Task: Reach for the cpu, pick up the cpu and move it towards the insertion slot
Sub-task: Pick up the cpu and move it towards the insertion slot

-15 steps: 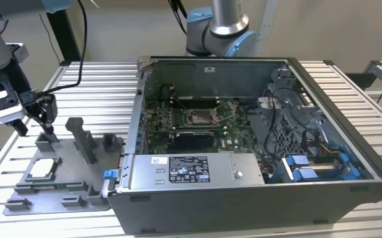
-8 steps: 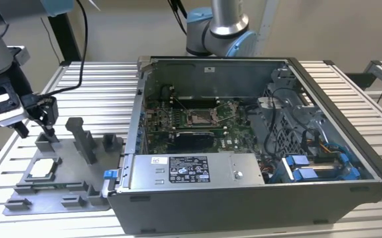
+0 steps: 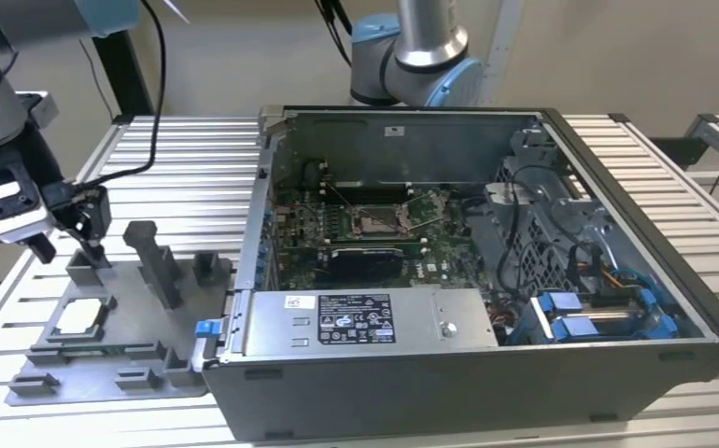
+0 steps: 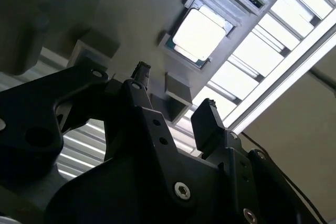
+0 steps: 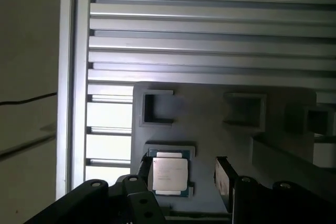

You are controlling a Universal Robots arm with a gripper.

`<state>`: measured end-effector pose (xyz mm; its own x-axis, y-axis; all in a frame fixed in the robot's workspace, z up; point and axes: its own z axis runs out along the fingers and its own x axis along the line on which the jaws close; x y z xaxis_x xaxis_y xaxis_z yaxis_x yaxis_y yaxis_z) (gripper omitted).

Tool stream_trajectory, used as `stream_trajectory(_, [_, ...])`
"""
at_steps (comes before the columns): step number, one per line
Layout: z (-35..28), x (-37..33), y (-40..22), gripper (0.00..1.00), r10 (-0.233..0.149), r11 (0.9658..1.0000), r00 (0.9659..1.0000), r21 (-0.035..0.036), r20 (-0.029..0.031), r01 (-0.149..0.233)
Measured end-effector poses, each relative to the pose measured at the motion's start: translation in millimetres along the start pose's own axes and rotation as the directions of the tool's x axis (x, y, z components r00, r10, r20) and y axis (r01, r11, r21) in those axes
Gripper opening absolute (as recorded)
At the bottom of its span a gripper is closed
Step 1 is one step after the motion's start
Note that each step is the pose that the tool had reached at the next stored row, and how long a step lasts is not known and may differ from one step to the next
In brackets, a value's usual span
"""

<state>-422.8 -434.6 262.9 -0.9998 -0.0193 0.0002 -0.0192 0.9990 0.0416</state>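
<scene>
Your cpu (image 3: pixel 79 317) is a thin, flat square with a pale silver-white top. It lies level in a shallow square pocket of the grey fixture plate (image 3: pixel 91 371), at the exterior view's left. In the second wrist view its lid glares bright, with a narrow darker border around it — the pocket's raised lip frames it only in part, with gaps. The gripper (image 3: pixel 67 245) hangs above the plate, clear of the chip, and its jaws are open and empty. In the first wrist view the two black fingers (image 5: pixel 223 179) stand to either side of the cpu along the line of sight.

Edges to mind: grey upright blocks (image 3: pixel 154 266) rise from the plate between the pocket and the computer case (image 3: pixel 459 383), and the tallest is near the gripper. The case lies open side up on the slatted metal surface (image 3: pixel 185 159), its walls standing around the green motherboard (image 3: pixel 291 238). The insertion slot (image 3: pixel 382 219) — a silver-framed square with a dark centre — sits deep inside the case, well apart from the cpu, with open air above it. The plate's outer edge lies near the edge of the surface
</scene>
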Motion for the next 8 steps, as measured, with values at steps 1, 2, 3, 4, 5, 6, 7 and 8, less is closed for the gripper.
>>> stream_trajectory(1, [0.6,0.0,-0.4,0.0,0.0,1.0,1.0,0.0,0.0001,0.0])
stream_trajectory(2, [1.1,0.1,-0.9,0.0,0.0,1.0,1.0,0.0,0.0,0.0])
stream_trajectory(3, [1.6,0.1,-1.6,0.0,0.0,1.0,1.0,0.0,-0.0001,0.0])
stream_trajectory(4, [2.1,0.1,-2.2,0.0,0.0,1.0,1.0,0.0001,-0.0001,0.0])
stream_trajectory(5, [2.7,0.1,-2.8,0.0,0.0,1.0,1.0,0.0,-0.0001,0.0])
stream_trajectory(6, [3.4,0.1,-3.4,0.0,0.0,1.0,1.0,0.0,0.0001,0.0])
stream_trajectory(7, [3.9,0.2,-4.0,0.0,0.0,1.0,1.0,0.0,0.0,0.0])
stream_trajectory(8, [4.4,0.1,-4.5,0.0,0.0,1.0,1.0,0.0,0.0,0.0])
